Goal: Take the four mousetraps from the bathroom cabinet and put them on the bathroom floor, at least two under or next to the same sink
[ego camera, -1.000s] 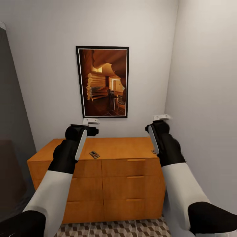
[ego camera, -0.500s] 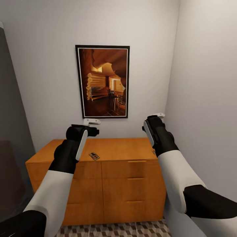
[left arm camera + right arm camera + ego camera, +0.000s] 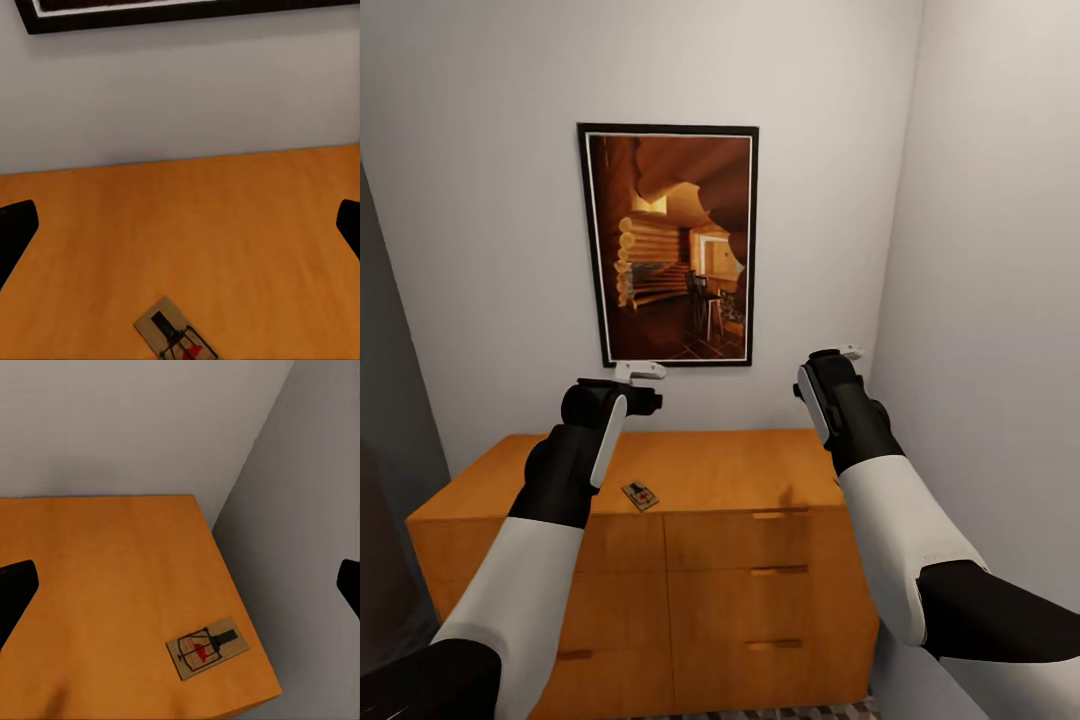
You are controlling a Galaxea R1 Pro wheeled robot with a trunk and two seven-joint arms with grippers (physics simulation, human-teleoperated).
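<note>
Orange-brown wooden cabinet [image 3: 660, 480] is carrying two small flat brown wooden mousetraps [image 3: 641, 495] [image 3: 208, 647], lying well apart on top. Left claw [image 3: 643, 370] and right claw [image 3: 850, 351] are hanging open, holding nothing. The other two traps are already off the cabinet.

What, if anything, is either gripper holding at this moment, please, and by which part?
Nothing is held. Both grippers are open above the cabinet; one mousetrap lies flat under the left gripper, another under the right gripper.
</note>
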